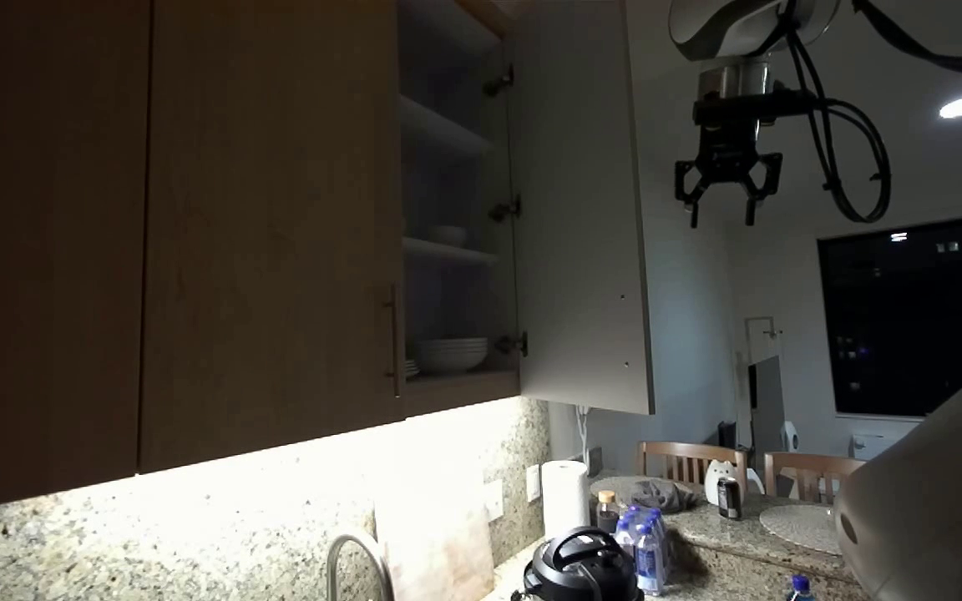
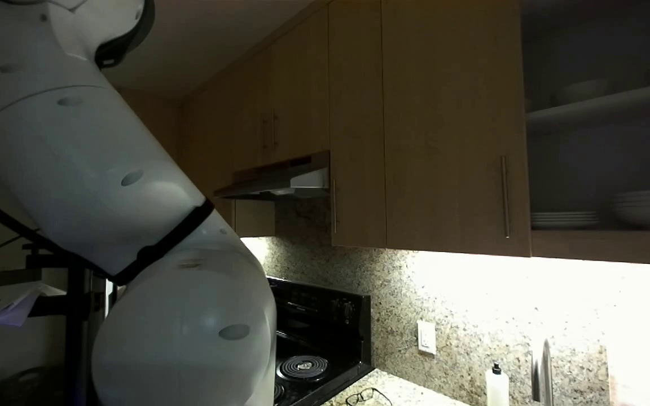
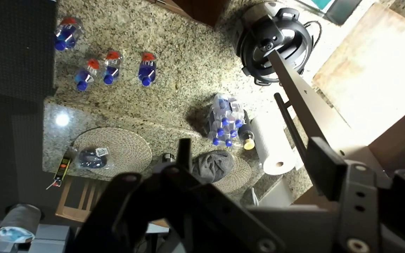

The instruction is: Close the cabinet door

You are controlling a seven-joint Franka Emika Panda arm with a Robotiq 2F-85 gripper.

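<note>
The cabinet door (image 1: 577, 200) stands wide open on its hinges at the right of the cabinet in an exterior view, its pale inner face showing. In the wrist view its lower edge (image 3: 309, 102) runs diagonally, with the slim bar handle (image 3: 290, 123) on its outer side. My gripper (image 1: 723, 215) is open and empty, fingers down, to the right of the door. In the wrist view the gripper (image 3: 257, 156) has its fingers wide apart; the right finger overlaps the handle's end, and I cannot tell whether they touch. The door and gripper are out of view in the remaining exterior view.
The open cabinet (image 1: 448, 388) holds bowls (image 1: 452, 354) on its shelves. A wider closed door (image 1: 272, 209) adjoins it; it also shows in an exterior view (image 2: 455, 129). Below are a pressure cooker (image 3: 274, 45), paper towel roll (image 3: 272, 147) and water bottles (image 3: 225, 119) on the counter.
</note>
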